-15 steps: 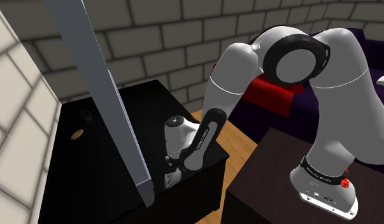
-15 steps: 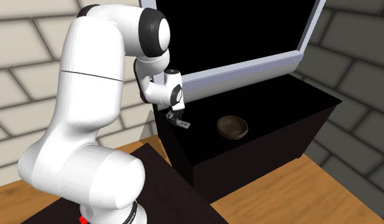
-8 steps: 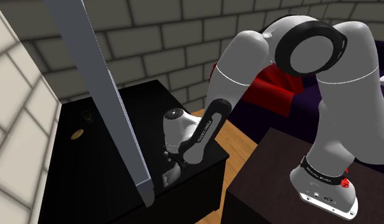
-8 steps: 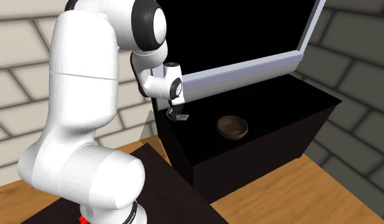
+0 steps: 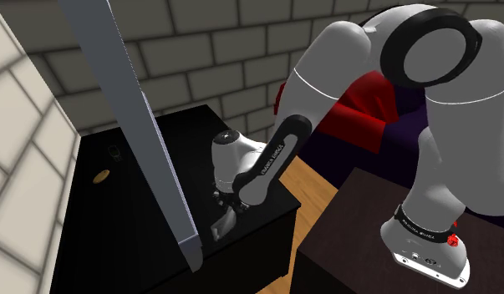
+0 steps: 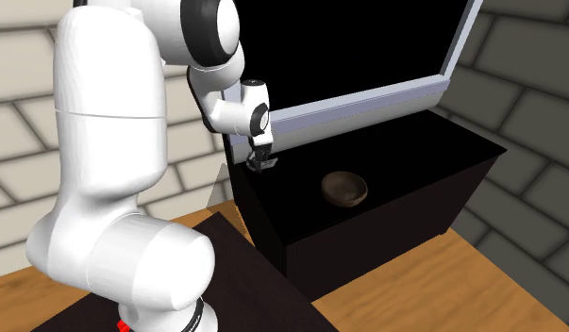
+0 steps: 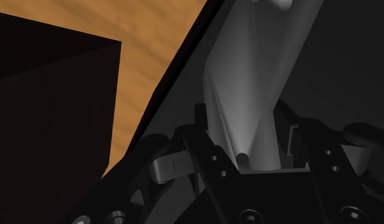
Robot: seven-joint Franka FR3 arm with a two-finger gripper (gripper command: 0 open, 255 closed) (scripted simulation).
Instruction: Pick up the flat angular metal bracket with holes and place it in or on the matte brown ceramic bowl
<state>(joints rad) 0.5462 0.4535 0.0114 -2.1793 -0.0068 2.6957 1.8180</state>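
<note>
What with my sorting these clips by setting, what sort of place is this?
Probably a living room: a large flat screen, like a television, stands on a black cabinet, a red and purple sofa sits nearby, and the floor is wood.

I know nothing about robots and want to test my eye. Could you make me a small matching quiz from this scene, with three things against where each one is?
Things:
1. grey bracket
2. brown bowl
3. stand

Places:
A. resting on the black cabinet, apart from the gripper
B. on the wooden floor, beside the cabinet
C. clasped in the gripper

Pairs: 1-C, 2-A, 3-B
</note>
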